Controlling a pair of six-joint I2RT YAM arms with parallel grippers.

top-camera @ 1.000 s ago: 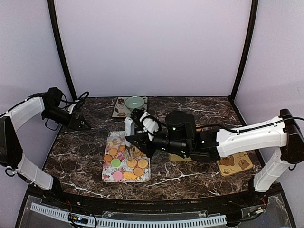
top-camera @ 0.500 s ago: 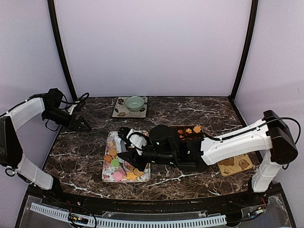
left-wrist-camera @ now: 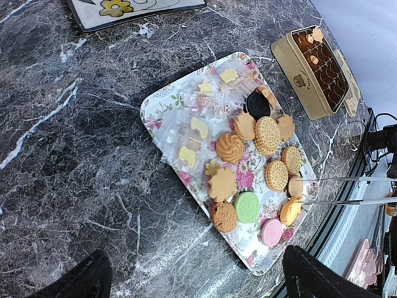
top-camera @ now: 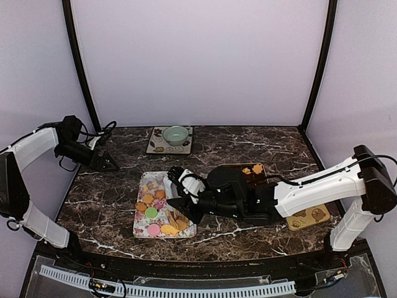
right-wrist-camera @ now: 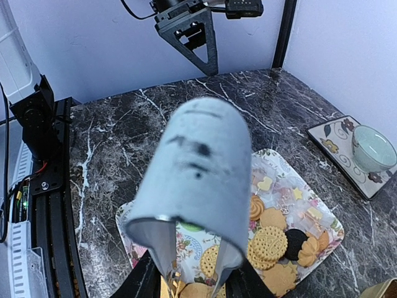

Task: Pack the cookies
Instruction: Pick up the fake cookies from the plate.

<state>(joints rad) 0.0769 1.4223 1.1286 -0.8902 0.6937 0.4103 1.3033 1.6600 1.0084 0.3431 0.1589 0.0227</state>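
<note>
The flower-patterned rectangular tray [left-wrist-camera: 155, 110] lay on the dark marbled desk [top-camera: 102, 195]. Beyond the tray sat a small patterned rectangular plate [top-camera: 156, 146] carrying a pale green bowl [top-camera: 176, 134]. To the tray's right stood an open gold rectangular tin [left-wrist-camera: 298, 74] with a dark brown liner and a few golden biscuits inside. Further right of the tray lay a flat tan rectangular piece [top-camera: 308, 215] with brown figures on it. In the top view the right arm stretched across the desk from the right, covering part of the tin and the tray's right edge.

The cookies [left-wrist-camera: 268, 135] lay in the tray. They were mostly golden, round or flower-shaped, with one green, one pink and one dark sandwich biscuit. Clear packets [left-wrist-camera: 193, 127] of small yellow shapes filled the tray's far end.

The right gripper [top-camera: 181, 208] was over the tray's near right part, closed around grey-sleeved metal tongs [right-wrist-camera: 198, 167]. That sleeve hid much of the tray in the right wrist view. The tong tips lay beside golden cookies at the tray's right edge, but whether they pinched one could not be told. The left gripper [top-camera: 107, 162], well to the left of the tray, had its jaws spread wide and held nothing.
</note>
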